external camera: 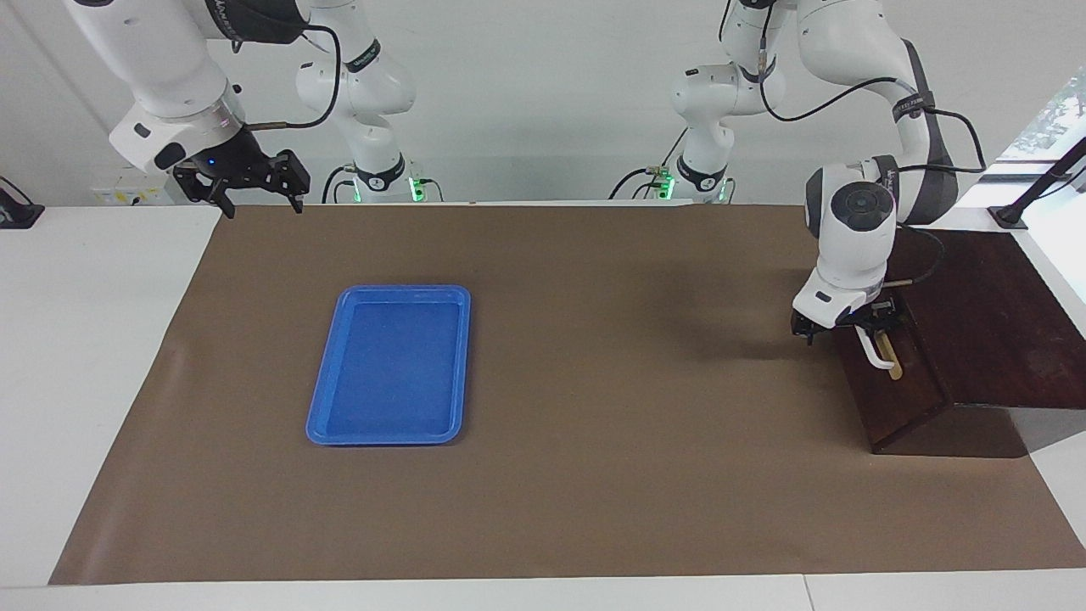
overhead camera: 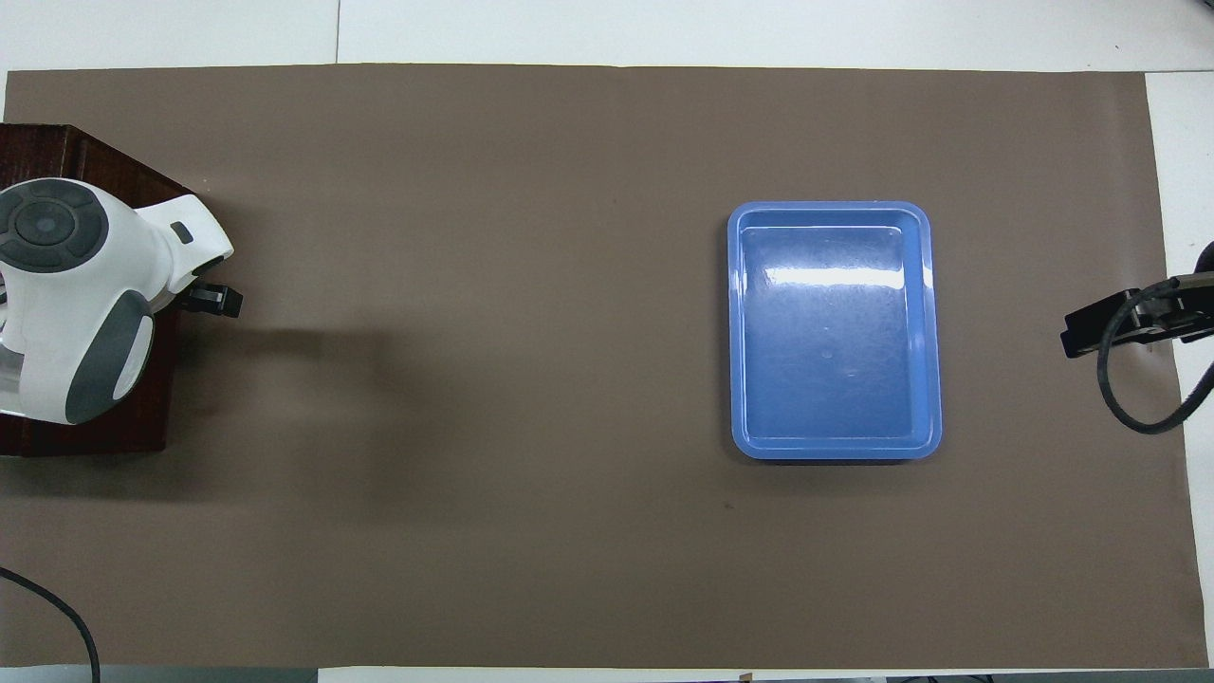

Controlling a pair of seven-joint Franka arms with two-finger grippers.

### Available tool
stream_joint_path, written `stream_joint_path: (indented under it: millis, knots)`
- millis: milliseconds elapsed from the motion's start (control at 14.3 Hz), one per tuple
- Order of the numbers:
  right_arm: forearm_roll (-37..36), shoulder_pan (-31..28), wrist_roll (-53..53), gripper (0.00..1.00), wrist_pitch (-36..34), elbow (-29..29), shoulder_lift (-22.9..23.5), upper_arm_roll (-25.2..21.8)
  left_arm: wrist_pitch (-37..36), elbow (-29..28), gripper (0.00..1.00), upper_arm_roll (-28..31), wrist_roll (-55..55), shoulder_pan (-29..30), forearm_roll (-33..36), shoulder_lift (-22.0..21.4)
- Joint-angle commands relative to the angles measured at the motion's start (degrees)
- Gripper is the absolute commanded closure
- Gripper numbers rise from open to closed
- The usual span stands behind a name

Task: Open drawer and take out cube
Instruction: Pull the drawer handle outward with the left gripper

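Facing view | drawer [external camera: 882, 386] shut, contents hidden | left gripper [external camera: 844, 324] spread wide at its handle [external camera: 869, 350], grip unclear | right gripper [external camera: 252, 188] waits, spread, empty | tray [external camera: 327, 386] empty

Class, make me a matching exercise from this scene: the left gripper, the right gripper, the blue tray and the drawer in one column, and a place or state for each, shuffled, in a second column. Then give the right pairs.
Things
1. left gripper
2. right gripper
3. blue tray
4. drawer

Places or states
A. lies flat on the brown mat, nothing in it
B. raised at the right arm's end of the table, waiting
C. shut, in the dark wooden box
D. down at the white bar handle

Pairs: 1-D, 2-B, 3-A, 4-C
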Motion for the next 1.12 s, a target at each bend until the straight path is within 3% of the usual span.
stream_joint_path:
  millis: [0,1051]
  knots:
    - [-0.2,-0.63,1.07,0.0,0.9,-0.51,-0.74,0.58,1.16,-0.49,0.0,0.18,-0.16,-2.32,0.61,0.1]
    - [1.29,-0.99,-3.76,0.0,2.13,-0.07,-0.83,0.32,-3.94,1.27,0.0,0.18,-0.77,-11.38,-3.34,0.01]
